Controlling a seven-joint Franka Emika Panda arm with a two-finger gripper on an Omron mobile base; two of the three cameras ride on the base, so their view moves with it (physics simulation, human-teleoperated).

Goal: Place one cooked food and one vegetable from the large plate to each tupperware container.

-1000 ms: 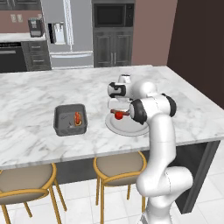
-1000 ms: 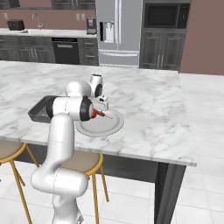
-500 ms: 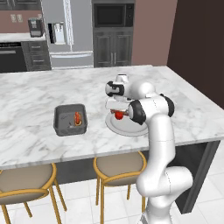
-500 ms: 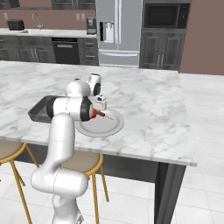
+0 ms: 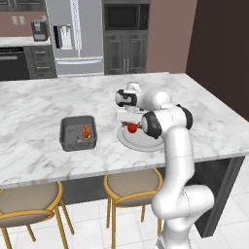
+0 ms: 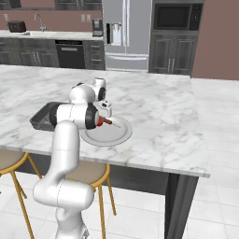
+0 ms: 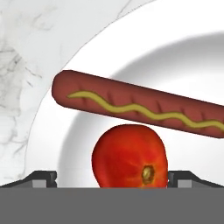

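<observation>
Red tomato (image 7: pixel 130 156) sits between the spread, empty fingers of the end effector (image 7: pixel 112 177), its lower part cut off. Beside it on the large plate (image 7: pixel 52 131) lies a mustard-striped sausage (image 7: pixel 135 105), right end cropped. Tub (image 5: pixel 78 133) contents on the table (image 5: pixel 39 107) are indistinct.

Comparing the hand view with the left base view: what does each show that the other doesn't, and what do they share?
Hand view alone: the wavy mustard line on the sausage, the tomato's stem scar, and the open fingertips flanking the tomato.
Left base view alone: a grey tub on the marble counter with something reddish-orange in it, stools, the fridge.
Both: the plate with tomato and sausage.
</observation>
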